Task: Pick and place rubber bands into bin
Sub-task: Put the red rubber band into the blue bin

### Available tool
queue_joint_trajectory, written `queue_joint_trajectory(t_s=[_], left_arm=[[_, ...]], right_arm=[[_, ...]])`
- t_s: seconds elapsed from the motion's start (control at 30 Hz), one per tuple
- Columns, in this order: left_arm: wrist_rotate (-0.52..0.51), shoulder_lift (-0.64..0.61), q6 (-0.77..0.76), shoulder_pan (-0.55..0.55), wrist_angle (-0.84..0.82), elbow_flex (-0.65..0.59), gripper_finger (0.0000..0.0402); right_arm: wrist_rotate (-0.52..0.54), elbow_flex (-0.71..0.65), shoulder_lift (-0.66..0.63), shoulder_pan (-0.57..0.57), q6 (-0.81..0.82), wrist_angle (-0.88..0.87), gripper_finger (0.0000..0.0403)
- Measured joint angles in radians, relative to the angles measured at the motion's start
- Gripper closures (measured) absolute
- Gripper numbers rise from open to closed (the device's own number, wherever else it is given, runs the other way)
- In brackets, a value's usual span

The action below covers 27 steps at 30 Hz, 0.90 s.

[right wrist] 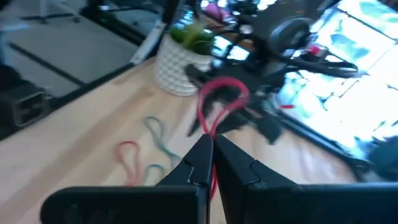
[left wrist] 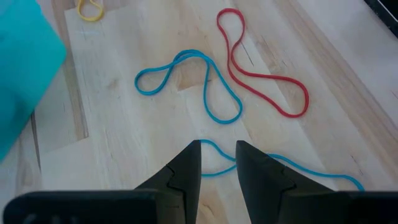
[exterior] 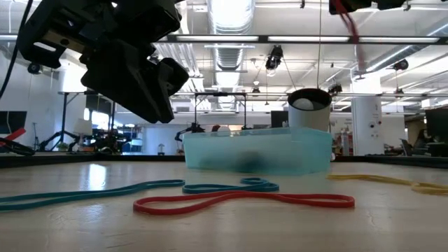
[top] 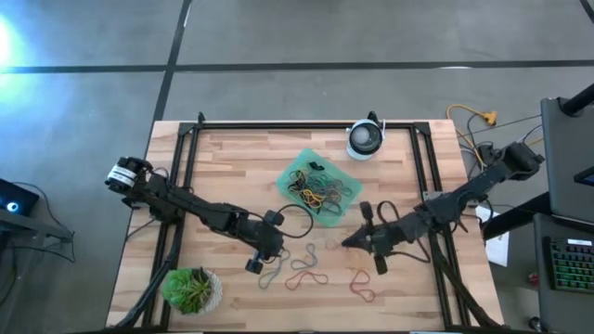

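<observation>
Right gripper (right wrist: 210,155): fingers pinched on a red rubber band (right wrist: 219,99), lifted above the table, near its front-right part.
Left gripper (left wrist: 217,163): fingers slightly apart, over a blue band (left wrist: 205,87) near the front edge.
Bin (top: 348,176): mid-table toward the back edge, many bands inside.
Left: several loose bands along the front.
</observation>
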Motion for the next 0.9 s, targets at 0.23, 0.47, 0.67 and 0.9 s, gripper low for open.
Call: queue_joint_trajectory(t_s=[0.23,0.47,0.67,0.9], left_arm=[[-0.007,0.0,0.001,0.0,0.005,0.0,0.0317],[-0.01,0.0,0.009,0.001,0.018,0.0,0.0317],[-0.01,0.0,0.009,0.001,0.025,0.0,0.0317],[-0.011,0.0,0.03,0.001,0.025,0.0,0.0317]], right_arm=[[0.09,0.0,-0.02,-0.009,-0.029,0.0,0.0394],[0.236,0.0,-0.017,-0.063,0.007,-0.005,0.0394],[0.289,-0.003,-0.016,-0.152,0.081,-0.031,0.0394],[0.284,-0.04,-0.016,-0.256,0.106,-0.031,0.0394]])
